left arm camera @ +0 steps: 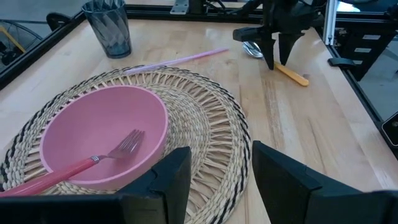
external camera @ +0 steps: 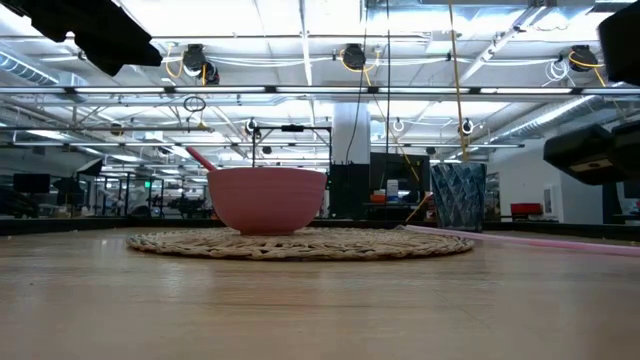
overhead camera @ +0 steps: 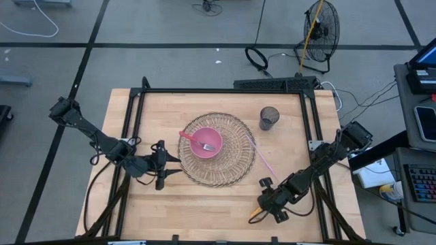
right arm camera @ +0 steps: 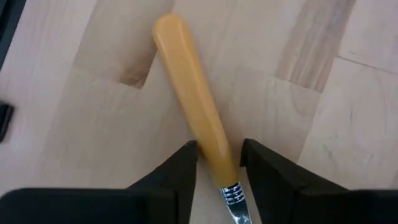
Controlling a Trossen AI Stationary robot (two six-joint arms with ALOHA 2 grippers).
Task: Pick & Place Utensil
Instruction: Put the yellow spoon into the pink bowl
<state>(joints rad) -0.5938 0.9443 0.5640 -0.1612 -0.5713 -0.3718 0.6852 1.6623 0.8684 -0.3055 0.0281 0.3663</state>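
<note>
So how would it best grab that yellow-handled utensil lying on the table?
Probably from straight above, pinching the yellow handle across its narrow width near the metal neck. It lies flat on the table, and the right gripper already straddles that spot.

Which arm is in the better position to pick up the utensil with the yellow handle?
The right. Its gripper already straddles the yellow-handled utensil near the table's front edge. The left gripper waits open beside the woven mat.

pink fork in pink bowl | bowl on woven mat | left end effector open
</note>
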